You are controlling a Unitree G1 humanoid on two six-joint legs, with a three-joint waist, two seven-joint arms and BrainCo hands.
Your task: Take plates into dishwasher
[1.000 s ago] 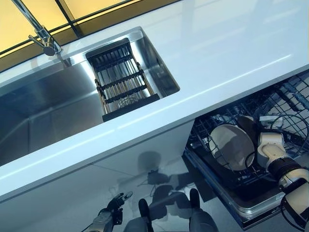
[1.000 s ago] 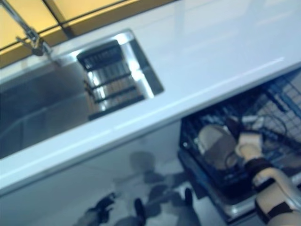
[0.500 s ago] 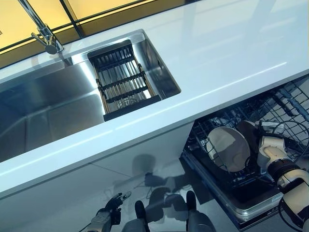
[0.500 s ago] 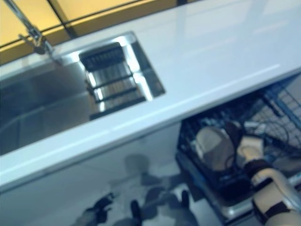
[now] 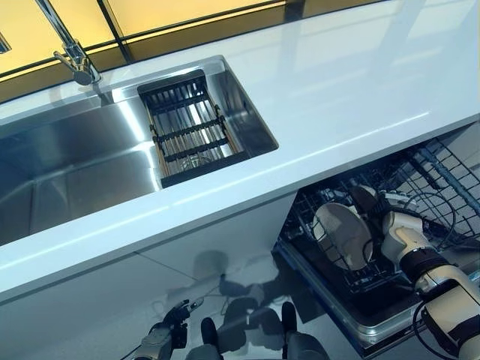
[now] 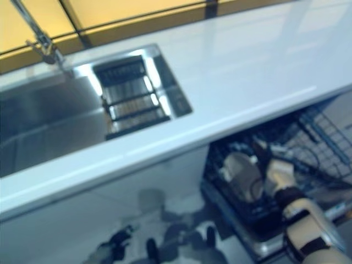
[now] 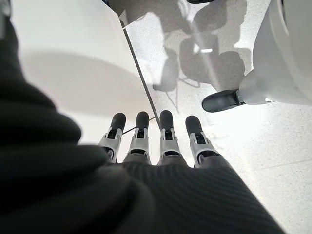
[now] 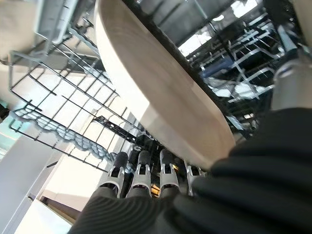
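Note:
A round beige plate (image 5: 341,234) stands on edge among the wire tines of the pulled-out dishwasher rack (image 5: 442,176) under the counter at the right. My right hand (image 5: 395,229) is at the plate's right rim. In the right wrist view the plate (image 8: 161,92) runs between the fingers (image 8: 141,175) and the thumb (image 8: 292,87), which are spread open. My left hand (image 5: 169,334) hangs low by the floor in front of the cabinet, holding nothing; its fingers (image 7: 165,141) are straight.
A white countertop (image 5: 337,82) spans the view. A steel sink (image 5: 75,165) at the left holds a dark drain rack (image 5: 187,135), with a faucet (image 5: 71,56) behind it. White cabinet fronts (image 5: 150,262) stand below the counter.
The whole view has shifted a little. The right hand and the plate have eased slightly deeper into the rack. The left hand has stayed where it was.

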